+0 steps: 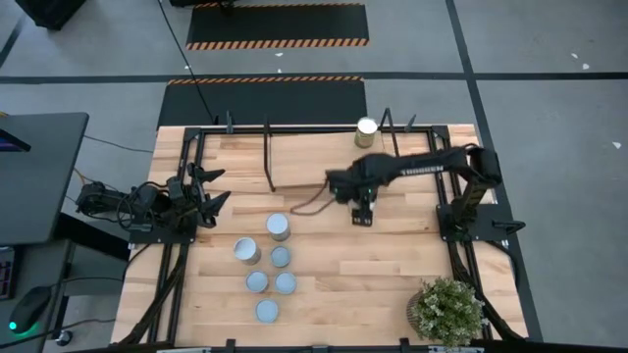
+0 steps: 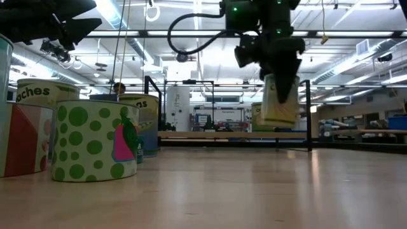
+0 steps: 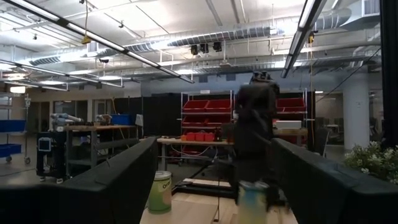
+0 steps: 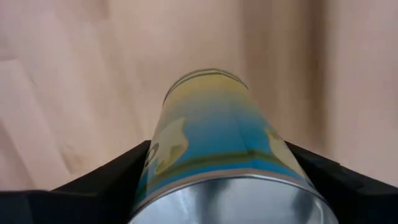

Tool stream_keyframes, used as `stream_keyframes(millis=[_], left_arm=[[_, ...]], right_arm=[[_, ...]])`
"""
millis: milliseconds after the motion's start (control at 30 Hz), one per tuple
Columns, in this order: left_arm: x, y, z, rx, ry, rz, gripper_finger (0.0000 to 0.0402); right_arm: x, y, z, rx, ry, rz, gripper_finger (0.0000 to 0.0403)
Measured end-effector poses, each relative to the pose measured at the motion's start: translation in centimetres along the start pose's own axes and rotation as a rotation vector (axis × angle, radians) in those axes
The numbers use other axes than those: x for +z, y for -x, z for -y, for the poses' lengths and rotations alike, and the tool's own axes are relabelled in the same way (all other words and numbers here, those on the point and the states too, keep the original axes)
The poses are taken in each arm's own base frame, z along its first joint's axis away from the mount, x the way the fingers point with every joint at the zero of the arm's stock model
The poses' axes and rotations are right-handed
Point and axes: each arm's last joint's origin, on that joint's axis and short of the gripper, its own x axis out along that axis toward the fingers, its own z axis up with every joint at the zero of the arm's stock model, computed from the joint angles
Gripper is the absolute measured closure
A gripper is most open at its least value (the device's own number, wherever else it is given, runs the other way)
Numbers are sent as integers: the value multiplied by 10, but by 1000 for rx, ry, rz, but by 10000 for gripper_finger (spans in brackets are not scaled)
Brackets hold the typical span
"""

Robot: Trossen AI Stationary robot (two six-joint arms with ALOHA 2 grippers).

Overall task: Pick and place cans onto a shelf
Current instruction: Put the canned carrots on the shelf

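Yellow-and-blue can (image 4: 217, 137), frame centre in the high view, clamped in our right gripper (image 1: 363, 209) above bare tabletop (image 1: 392, 284), short of the shelf (image 1: 304, 162). Risk: it may slip mid-carry. Left gripper (image 1: 211, 191) spread wide, idle.

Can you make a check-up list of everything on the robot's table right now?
Surface: wooden tabletop, bare between the things.
Job's things: six loose cans grouped near the left arm; one can on the shelf stands at the far side; the shelf is otherwise bare.
Held can: blue-and-yellow can, lifted clear of the table in the low view.
Clutter: potted plant at the near right corner.
Grippers: right gripper shut on the held can at mid-table; left gripper open, waiting at the left edge.
Cables: one cable loops from the right arm.
Surroundings: red storage bins and workbenches behind.
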Motion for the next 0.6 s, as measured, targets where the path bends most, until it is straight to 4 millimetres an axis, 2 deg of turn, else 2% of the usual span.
stream_keyframes(millis=[133,267,600], left_arm=[[0,0,0,0,0,0,86],[0,0,0,0,0,0,86],[3,0,-1,7,4,23,86]], right_arm=[[5,18,25,-24,-4,25,78],[7,25,49,-30,-11,43,78],[10,3,102,-87,-17,-62,78]])
